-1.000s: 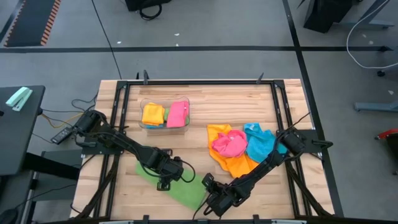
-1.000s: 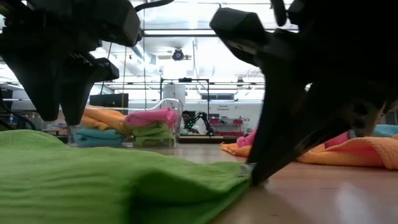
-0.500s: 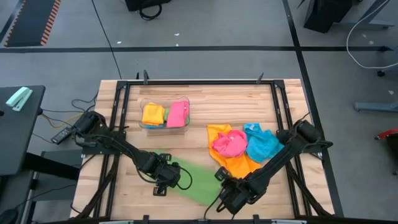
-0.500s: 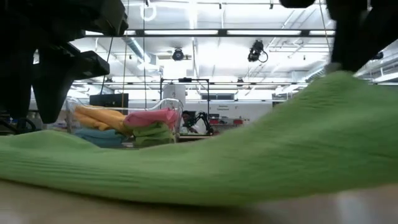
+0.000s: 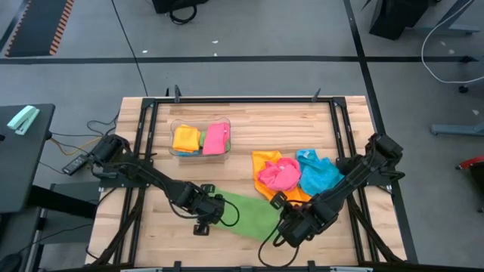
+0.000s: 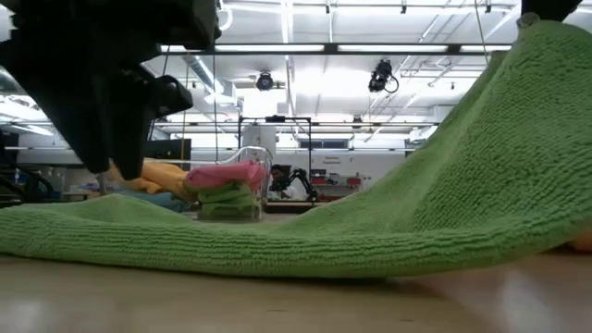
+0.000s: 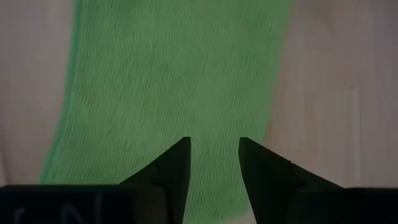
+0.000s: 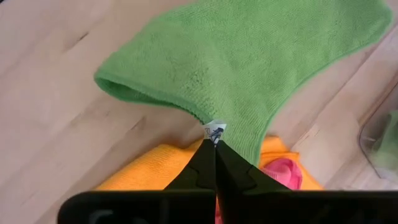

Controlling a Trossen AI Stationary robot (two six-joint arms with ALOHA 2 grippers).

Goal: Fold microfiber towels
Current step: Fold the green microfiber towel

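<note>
Bare wood lay open along the far edge of the table (image 5: 287, 113) and at its near left corner — a gripper could have passed there freely. The clear bin (image 5: 200, 140) of folded cloths stood at the far left, and the heap of orange, pink and blue towels (image 5: 291, 177) blocked the right middle. Across the near middle the green towel (image 5: 249, 214) stretched between the left gripper (image 5: 208, 219), fingers parted over it, and the right gripper (image 5: 291, 227), pinched on its lifted corner — both arms slanted inward there, barring the way

Bright ceiling strip lights (image 6: 305, 48) glared at the low view's top; the near green towel (image 6: 444, 203) was soft, shadows faint.
</note>
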